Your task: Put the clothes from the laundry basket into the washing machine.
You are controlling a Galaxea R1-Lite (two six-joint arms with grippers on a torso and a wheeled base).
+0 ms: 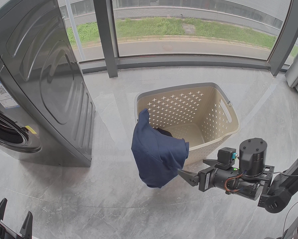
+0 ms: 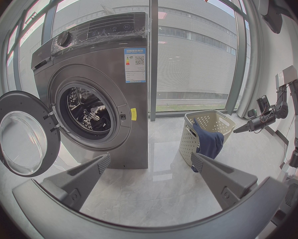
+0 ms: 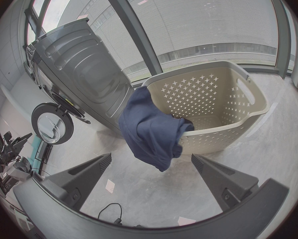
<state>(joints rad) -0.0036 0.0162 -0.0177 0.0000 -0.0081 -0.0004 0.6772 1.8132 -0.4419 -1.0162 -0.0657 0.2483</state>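
Progress: the task is at an early stage, by my judgement. One dark blue cloth garment (image 1: 157, 153) hangs over the near corner of the beige perforated plastic laundry basket (image 1: 188, 85), most of it draped down the outside wall, not yet carried anywhere. A darker piece shows inside the basket behind it; I cannot tell whether it is a second item or a fold of the same one. The grey front-loading washing machine (image 2: 135, 133) stands straight ahead of my left fingers (image 1: 26, 221), its round glass door (image 2: 22, 133) swung fully open. I cannot tell whether the drum (image 2: 85, 113) already holds laundry. Everything visible is left to do: grasp, carry across, load.

Fingers: my right fingers (image 1: 188, 177) are spread wide and hold nothing. The garment hangs just beyond their tips, roughly centred in the gap, with no contact that I can make out. The washing machine lies well apart from them, past the garment. My left fingers are likewise spread wide and empty, touching nothing, with the basket and garment off to one side ahead of them.
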